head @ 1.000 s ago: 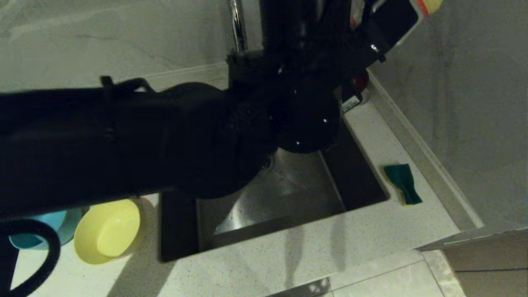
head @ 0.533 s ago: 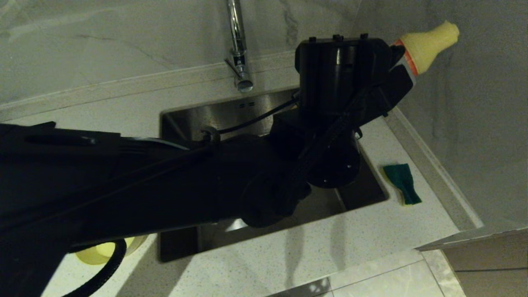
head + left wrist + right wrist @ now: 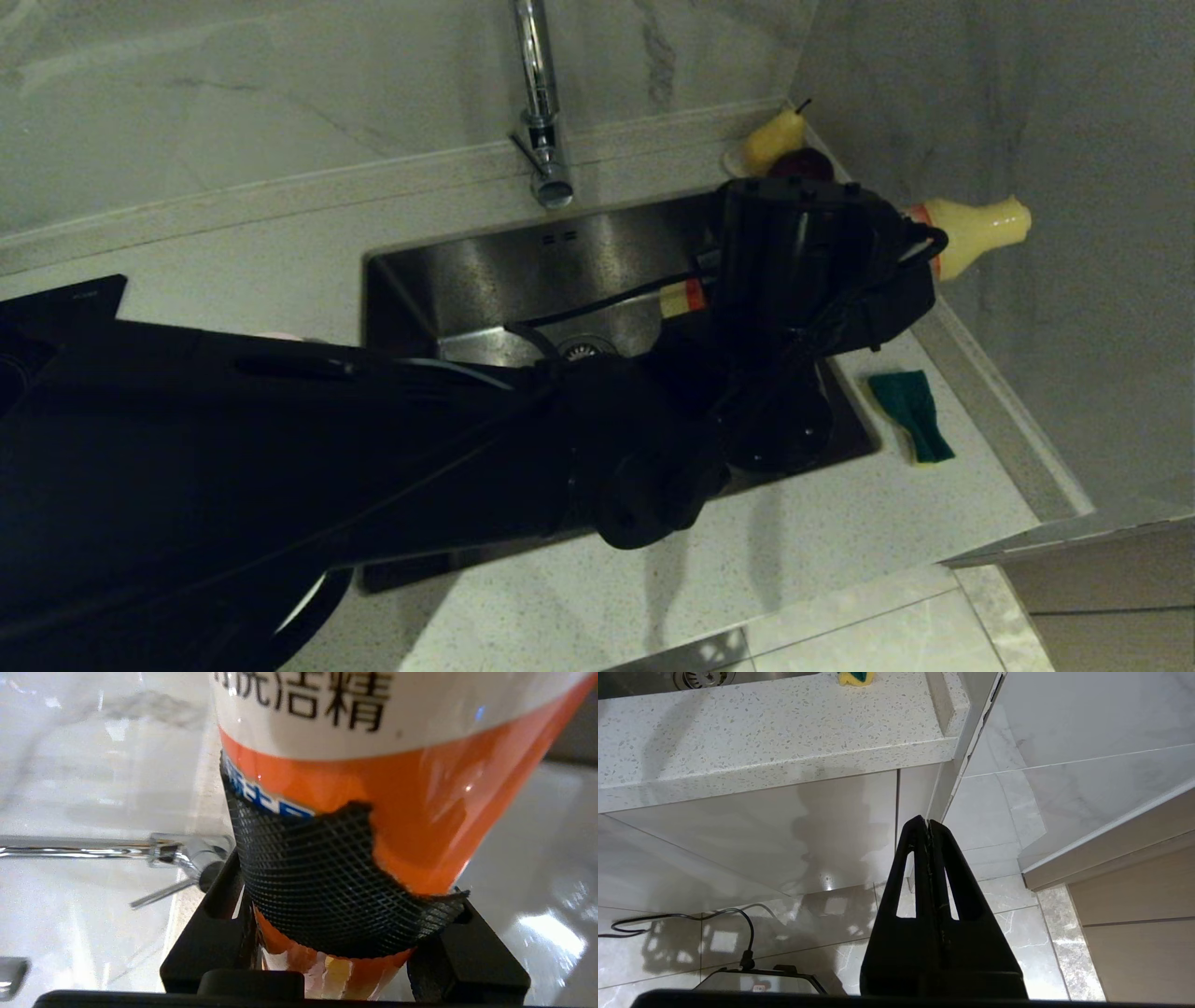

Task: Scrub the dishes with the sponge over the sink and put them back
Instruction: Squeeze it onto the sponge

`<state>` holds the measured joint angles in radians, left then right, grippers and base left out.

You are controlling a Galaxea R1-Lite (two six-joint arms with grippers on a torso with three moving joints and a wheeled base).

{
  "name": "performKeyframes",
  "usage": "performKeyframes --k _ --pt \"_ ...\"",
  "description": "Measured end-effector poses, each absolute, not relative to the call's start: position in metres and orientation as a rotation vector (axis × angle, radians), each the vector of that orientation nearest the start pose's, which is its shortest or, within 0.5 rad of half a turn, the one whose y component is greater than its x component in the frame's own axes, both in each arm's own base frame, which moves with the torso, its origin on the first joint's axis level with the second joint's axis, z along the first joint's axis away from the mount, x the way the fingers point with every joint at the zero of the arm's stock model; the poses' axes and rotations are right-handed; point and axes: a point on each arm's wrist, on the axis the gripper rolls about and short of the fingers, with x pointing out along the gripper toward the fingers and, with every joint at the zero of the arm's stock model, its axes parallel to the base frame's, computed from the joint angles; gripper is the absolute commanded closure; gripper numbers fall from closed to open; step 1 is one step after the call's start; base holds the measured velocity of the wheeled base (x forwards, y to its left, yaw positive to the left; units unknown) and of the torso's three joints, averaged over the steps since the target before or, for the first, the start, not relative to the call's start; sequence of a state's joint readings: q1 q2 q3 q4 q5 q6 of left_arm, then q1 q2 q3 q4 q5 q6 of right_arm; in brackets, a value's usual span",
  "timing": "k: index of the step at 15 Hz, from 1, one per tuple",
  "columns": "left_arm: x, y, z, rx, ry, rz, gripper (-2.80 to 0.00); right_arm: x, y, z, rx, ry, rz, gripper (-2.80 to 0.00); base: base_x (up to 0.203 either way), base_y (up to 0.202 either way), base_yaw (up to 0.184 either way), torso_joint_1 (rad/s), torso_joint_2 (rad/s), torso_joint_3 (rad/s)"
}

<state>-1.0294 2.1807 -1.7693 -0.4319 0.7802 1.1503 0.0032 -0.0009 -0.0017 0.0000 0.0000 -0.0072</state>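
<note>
My left claw [image 3: 920, 245], right of centre in the head view, grips a detergent bottle [image 3: 976, 227] over the sink [image 3: 485, 271]. The sponge [image 3: 910, 413] lies untouched on the counter [image 3: 822, 541] at right. No dishes show; scrubbing remains. My right claw [image 3: 928, 833] hangs pinched together, empty.

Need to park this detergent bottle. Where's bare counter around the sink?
Held by the left gripper, the bottle has bare counter along the sink's front edge, and behind it left of the tap. Crowded: the right strip holds the sponge; the back corner, fruit.
</note>
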Motion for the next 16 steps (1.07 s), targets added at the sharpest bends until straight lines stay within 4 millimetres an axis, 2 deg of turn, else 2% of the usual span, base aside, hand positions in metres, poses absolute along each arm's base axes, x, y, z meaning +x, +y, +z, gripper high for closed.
performKeyframes --k 7,11,13,16 --pt "0.249 -0.4 0.211 1.234 -0.061 -0.156 0.0 -0.023 0.0 0.076 -0.008 -0.003 0.003 0.0 0.0 0.0 0.0 0.0 0.0 0.0" --pt "0.247 -0.402 0.195 1.293 -0.019 -0.143 0.0 -0.023 0.0 0.076 -0.007 -0.003 0.003 0.0 0.0 0.0 0.0 0.0 0.0 0.0" --pt "0.245 -0.4 0.18 1.351 0.005 -0.161 0.0 -0.023 0.0 0.076 -0.007 -0.003 0.003 0.0 0.0 0.0 0.0 0.0 0.0 0.0" --pt "0.244 -0.4 0.175 1.39 0.009 -0.168 0.0 -0.023 0.0 0.076 -0.007 -0.002 0.003 0.0 0.0 0.0 0.0 0.0 0.0 0.0"
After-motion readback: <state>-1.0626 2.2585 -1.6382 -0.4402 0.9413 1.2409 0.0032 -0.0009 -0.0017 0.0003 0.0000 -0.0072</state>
